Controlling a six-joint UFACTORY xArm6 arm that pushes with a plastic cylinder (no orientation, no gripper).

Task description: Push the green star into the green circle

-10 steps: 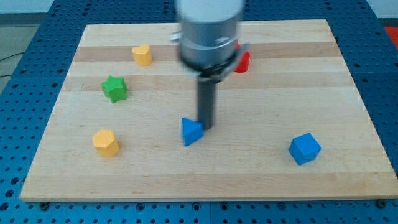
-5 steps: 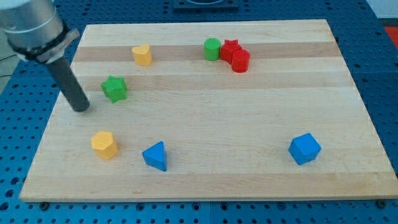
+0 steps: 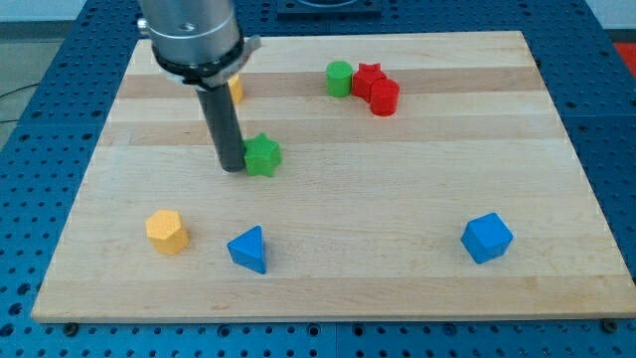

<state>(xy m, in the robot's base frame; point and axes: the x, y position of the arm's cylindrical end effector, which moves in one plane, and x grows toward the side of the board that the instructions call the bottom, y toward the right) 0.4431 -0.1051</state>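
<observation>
My tip [image 3: 232, 167] touched the small green star block [image 3: 262, 156] on its left side, mid-board on the wooden board [image 3: 447, 149]. Star and green circle block [image 3: 339, 78] were well apart. Judged partway; up-right push remained.

My tip [image 3: 232, 167] touches the green star's [image 3: 262, 156] left side (green circle [image 3: 340, 78] lies toward the view's upper right).

Light was bright and even across the bench [image 3: 417, 189] — shadows under the blocks were short and soft, and no glare showed on the wood. Blocks stayed sharp. Only the arm's grey housing [image 3: 191, 35] at the view's top looked slightly soft — motion-blurred.
</observation>
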